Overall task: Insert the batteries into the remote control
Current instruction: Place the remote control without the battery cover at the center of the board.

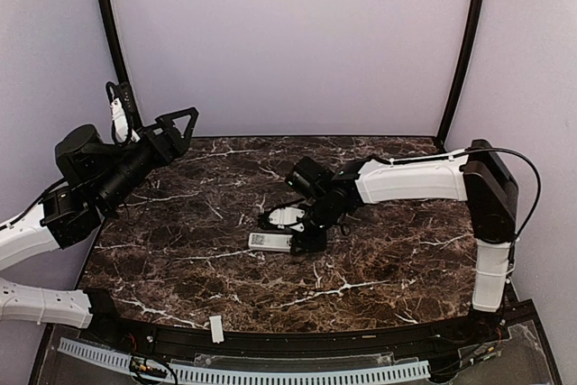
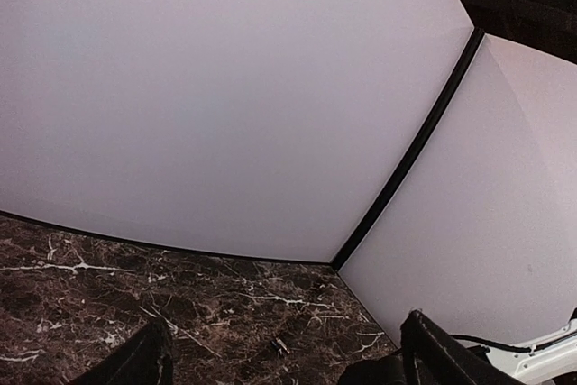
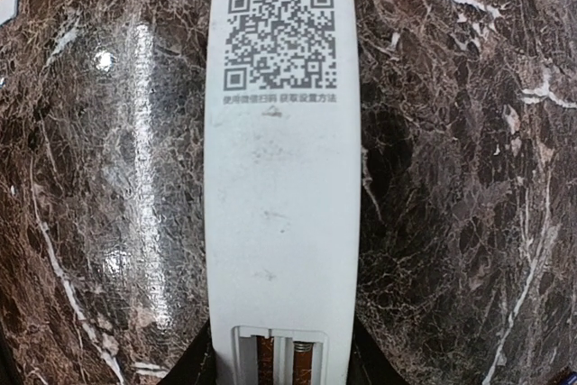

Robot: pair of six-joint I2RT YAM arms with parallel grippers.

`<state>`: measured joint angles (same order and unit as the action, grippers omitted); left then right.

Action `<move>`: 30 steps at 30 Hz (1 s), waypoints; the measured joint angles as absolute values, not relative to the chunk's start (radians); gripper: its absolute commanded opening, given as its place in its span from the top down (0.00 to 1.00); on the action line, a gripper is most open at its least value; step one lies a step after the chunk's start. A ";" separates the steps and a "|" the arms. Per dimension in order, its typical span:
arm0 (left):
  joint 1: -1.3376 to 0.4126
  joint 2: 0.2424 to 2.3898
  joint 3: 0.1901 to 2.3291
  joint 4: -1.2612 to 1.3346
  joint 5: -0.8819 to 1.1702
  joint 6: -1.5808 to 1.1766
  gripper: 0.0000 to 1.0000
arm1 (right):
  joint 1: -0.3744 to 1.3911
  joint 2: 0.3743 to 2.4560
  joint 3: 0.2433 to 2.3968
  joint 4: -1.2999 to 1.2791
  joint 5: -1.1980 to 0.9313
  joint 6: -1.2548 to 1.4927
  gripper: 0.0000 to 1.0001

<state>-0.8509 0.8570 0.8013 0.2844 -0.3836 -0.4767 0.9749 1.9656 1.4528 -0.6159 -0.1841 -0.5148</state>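
Note:
The white remote control (image 3: 281, 178) lies back-up on the marble, with a QR code at its far end. Its battery bay (image 3: 279, 358) is uncovered; both slots look brownish and a spring shows in the right one. I cannot tell whether cells sit in them. My right gripper (image 3: 281, 362) is shut on the remote's near end, a dark finger on each side. From above, the remote (image 1: 269, 241) sits mid-table at that gripper (image 1: 302, 237). One small dark battery (image 2: 281, 346) lies on the marble. My left gripper (image 2: 287, 329) is open and empty, raised at the left (image 1: 178, 128).
A short flat white strip (image 1: 216, 328) rests at the table's front edge. Pale walls with black corner posts (image 1: 464, 42) close in the back and sides. The right arm's white link (image 1: 415, 178) spans the right half of the table.

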 measured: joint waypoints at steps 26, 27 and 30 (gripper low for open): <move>-0.851 0.867 0.801 0.253 -0.386 -0.422 0.13 | 0.974 2.052 1.453 -0.656 -0.202 -0.516 0.38; -0.851 0.867 0.801 0.252 -0.386 -0.422 0.13 | 0.974 2.052 1.453 -0.654 -0.200 -0.515 0.34; -0.851 0.866 0.801 0.249 -0.386 -0.423 0.13 | 0.974 2.052 1.453 -0.647 -0.190 -0.509 0.09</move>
